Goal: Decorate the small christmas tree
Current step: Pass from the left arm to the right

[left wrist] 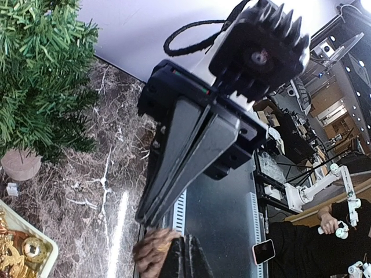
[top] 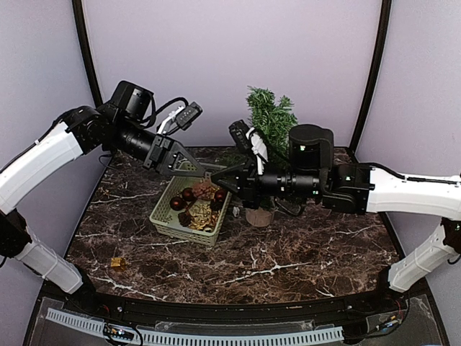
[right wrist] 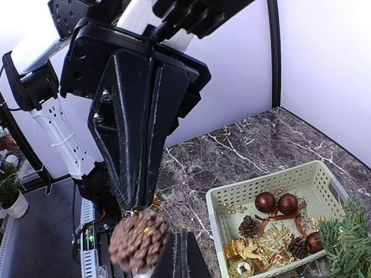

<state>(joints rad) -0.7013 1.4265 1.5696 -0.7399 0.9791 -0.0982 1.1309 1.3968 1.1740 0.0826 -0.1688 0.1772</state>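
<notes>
Shows the tree point(top: 271, 115) upright toward the back edge of the table point(top: 302, 267), a little right of the middle, with its tan base point(top: 259, 216) just beside the right end of the basket point(top: 176, 231) and its lower branches partly hidden behind the right arm. Shows the basket left of the middle, closer to the back edge than to the front, holding red balls point(right wrist: 265, 202), small cones point(right wrist: 248, 226) and gold trinkets point(right wrist: 243, 250). Has both arms reaching in over the basket from opposite sides, tips meeting above its back right part. Shows the left gripper point(right wrist: 137, 205) with jaws pressed together, gripping a brown cone point(right wrist: 138, 243) by the gold loop point(right wrist: 154, 202) at its top, the cone dangling just below the tip in the air above the basket. Shows the right gripper point(left wrist: 142, 219) closed to a thin seam as well, tip right at the cone, touching or nearly so; no telling from any view about a pinch of its own on the cone or the loop. Shows one small gold piece point(top: 117, 263) lying alone near the front left corner of the table, well apart from the basket.
</notes>
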